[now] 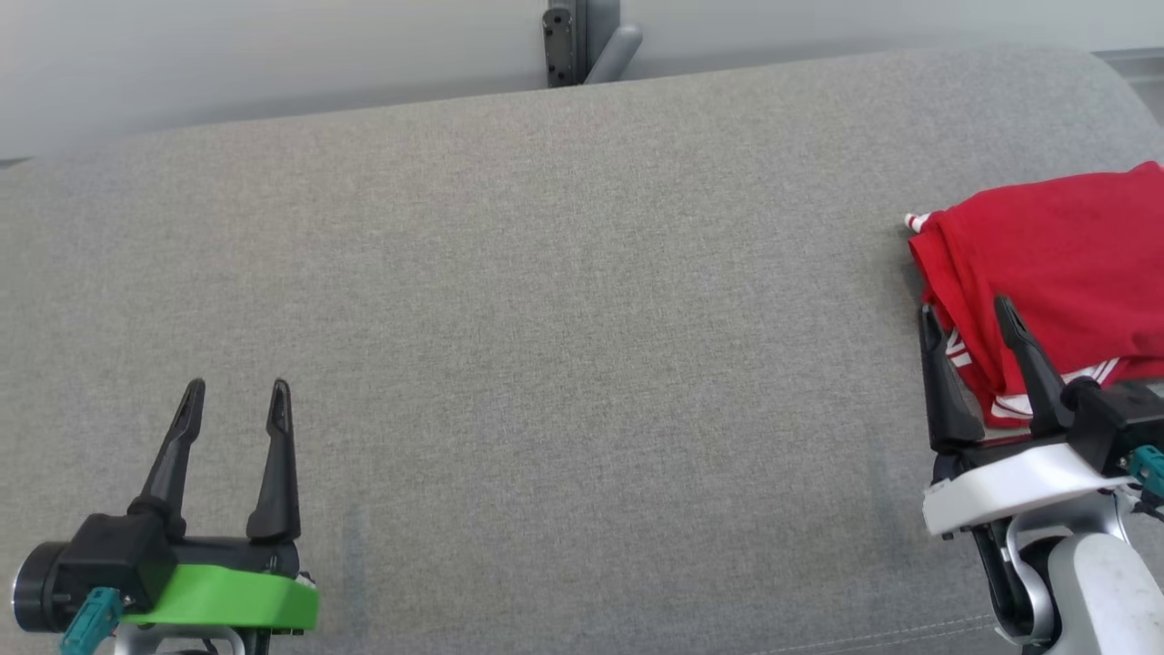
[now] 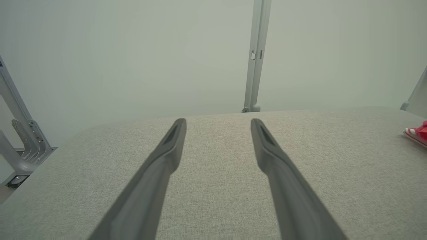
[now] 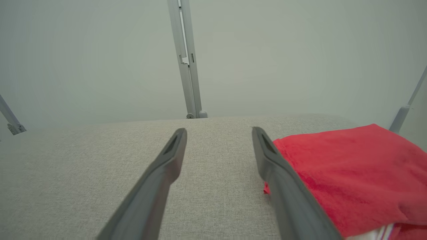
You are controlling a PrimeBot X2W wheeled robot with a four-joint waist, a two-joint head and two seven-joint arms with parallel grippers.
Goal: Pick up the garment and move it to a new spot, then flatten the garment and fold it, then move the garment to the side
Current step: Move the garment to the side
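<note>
Big grey fabric surface (image 1: 582,318), pale wall (image 1: 273,55) and a metal post (image 1: 582,41) behind. Red garment (image 1: 1055,264) sits far right. Left gripper (image 1: 236,387) and right gripper (image 1: 966,309) both spread wide, holding nothing, the right one just beside the garment.

Left pincer (image 1: 236,393) sits at lower left on a green cuff, its two dark fingers (image 1: 275,464) spread apart, pointing forward. Right pincer (image 1: 966,314), on a white wrist (image 1: 1018,491), is likewise spread, holding nothing.
</note>
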